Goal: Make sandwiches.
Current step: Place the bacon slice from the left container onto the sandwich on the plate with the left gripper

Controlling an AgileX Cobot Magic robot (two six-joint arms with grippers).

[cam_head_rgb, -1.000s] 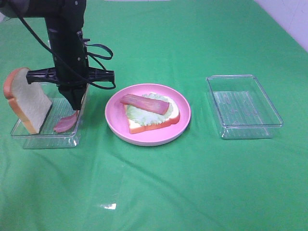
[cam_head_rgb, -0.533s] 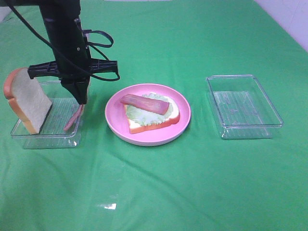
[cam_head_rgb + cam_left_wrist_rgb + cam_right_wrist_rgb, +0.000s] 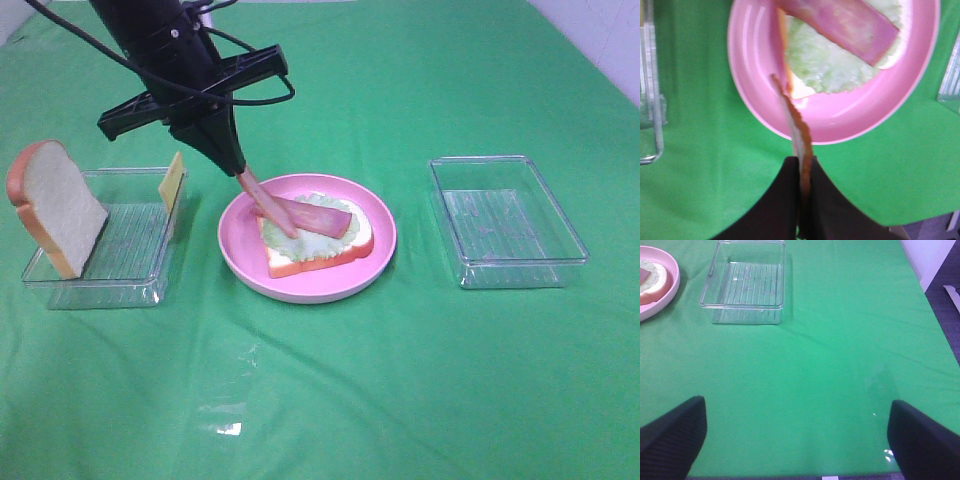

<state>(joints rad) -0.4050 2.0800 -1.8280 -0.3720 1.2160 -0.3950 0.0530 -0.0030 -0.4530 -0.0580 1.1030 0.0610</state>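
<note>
Left gripper point(image 3: 236, 168) is hanging tilted over the rim of the pink plate point(image 3: 300, 295), clamping 1 bacon strip point(image 3: 262, 200) dangling just beneath it.

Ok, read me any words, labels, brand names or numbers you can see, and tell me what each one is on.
None: no word, label, brand or number shows in any view.
The pink plate, the clear tray with the bread slice, the other clear tray, the bacon strip and the left gripper holding it all look unmarked.
</note>
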